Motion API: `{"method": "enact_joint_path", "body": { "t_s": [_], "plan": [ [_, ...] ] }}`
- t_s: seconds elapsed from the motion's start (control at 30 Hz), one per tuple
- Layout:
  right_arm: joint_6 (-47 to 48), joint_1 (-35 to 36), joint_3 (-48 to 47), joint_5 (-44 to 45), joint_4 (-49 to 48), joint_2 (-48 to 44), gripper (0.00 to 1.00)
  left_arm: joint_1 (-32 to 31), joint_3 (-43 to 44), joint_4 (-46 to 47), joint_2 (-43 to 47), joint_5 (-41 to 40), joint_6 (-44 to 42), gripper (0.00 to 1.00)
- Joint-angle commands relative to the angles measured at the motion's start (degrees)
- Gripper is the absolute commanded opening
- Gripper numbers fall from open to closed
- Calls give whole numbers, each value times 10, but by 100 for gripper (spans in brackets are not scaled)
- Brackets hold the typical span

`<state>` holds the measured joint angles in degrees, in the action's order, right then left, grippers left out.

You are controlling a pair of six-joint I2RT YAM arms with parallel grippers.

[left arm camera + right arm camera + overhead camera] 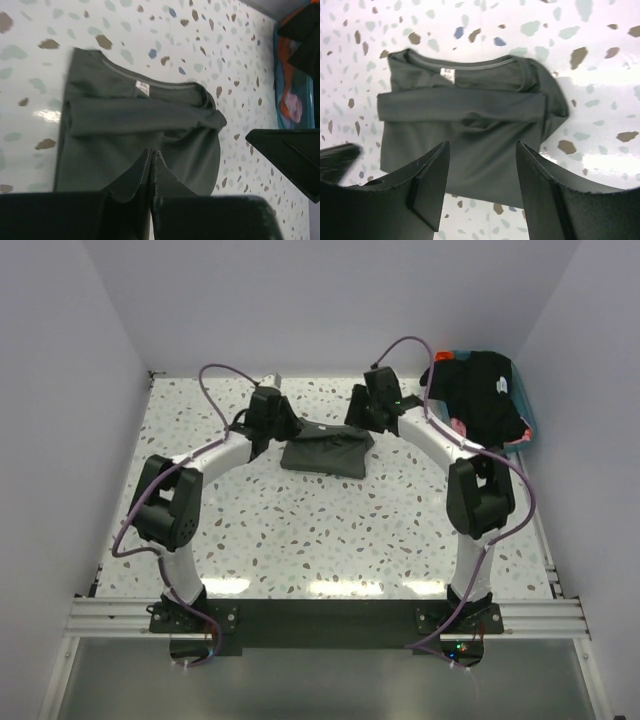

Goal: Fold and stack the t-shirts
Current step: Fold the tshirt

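Observation:
A dark olive-grey t-shirt (pixel 325 454) lies folded into a rectangle on the speckled table, collar and white tag showing in the left wrist view (pixel 135 125) and the right wrist view (pixel 470 125). My left gripper (pixel 272 423) hovers above its left end, jaws shut with nothing between them (pixel 151 152). My right gripper (pixel 372 408) hovers above its right end, jaws open and empty (pixel 482 147). A black t-shirt with a small white mark (pixel 483 392) is draped over the teal tub at the back right.
The teal plastic tub (pixel 527 420) stands at the back right corner with orange and pink cloth inside (pixel 292 100). White walls enclose the table on three sides. The right arm's black body shows in the left wrist view (pixel 290 155).

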<state>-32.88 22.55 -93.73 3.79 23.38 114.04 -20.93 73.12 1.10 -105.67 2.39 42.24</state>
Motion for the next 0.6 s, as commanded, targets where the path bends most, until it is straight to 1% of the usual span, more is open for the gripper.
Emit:
{"method": "enact_joint_path", "body": {
  "t_s": [0.0,0.2,0.3,0.33,0.4,0.57],
  "plan": [
    [18,38,15,35,-15,-8,59,-31,13,-1,-27,-18,-8,1],
    [15,59,7,0,-29,57,54,-57,44,20,-99,0,-15,0],
    [15,65,9,-5,-28,90,52,-74,42,5,-116,-22,-8,0],
    [15,71,16,-7,-33,93,52,-79,28,4,-113,-22,-4,0],
    [15,78,49,-2,-42,86,52,-92,7,-10,-104,-68,21,0],
    [8,96,148,-3,-71,28,50,-125,-114,-2,-36,-107,97,0]
  ]
}}
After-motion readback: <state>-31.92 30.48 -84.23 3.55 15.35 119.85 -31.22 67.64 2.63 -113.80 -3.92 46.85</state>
